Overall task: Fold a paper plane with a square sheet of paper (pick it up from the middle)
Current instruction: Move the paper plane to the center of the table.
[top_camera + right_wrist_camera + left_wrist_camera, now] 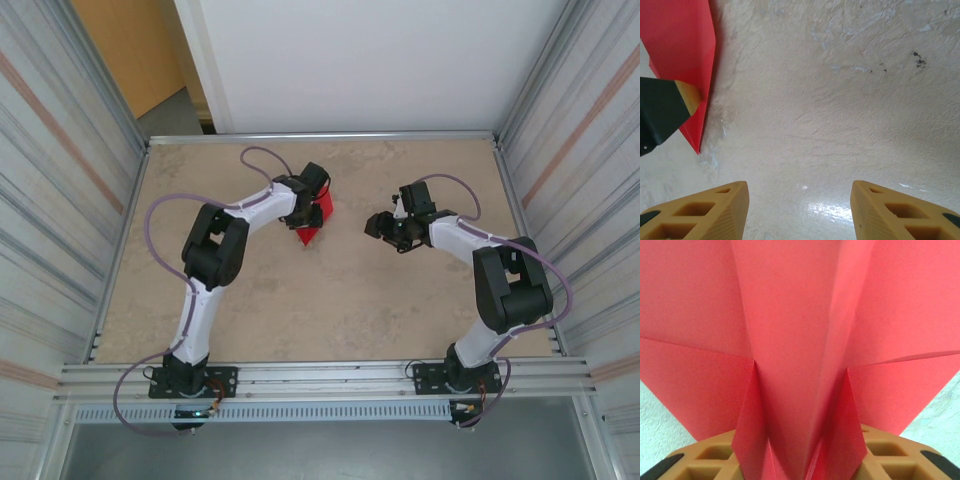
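Over pale counter [330, 300]: straddled keel of paper plane [800, 340] with left pincer [800, 465], grip impossible to tell; held right pincer [800, 210] agape, empty. Probably needed central pinch, wings level.

The paper plane [805, 340] is plain bright red, the right hand [799, 187] tan-fingered, the table [840, 100] mottled beige.

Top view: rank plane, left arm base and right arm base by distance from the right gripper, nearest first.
1. Plane: mid-table, just across the gap from it.
2. Right arm base: near edge, on its own side.
3. Left arm base: near edge, opposite side.
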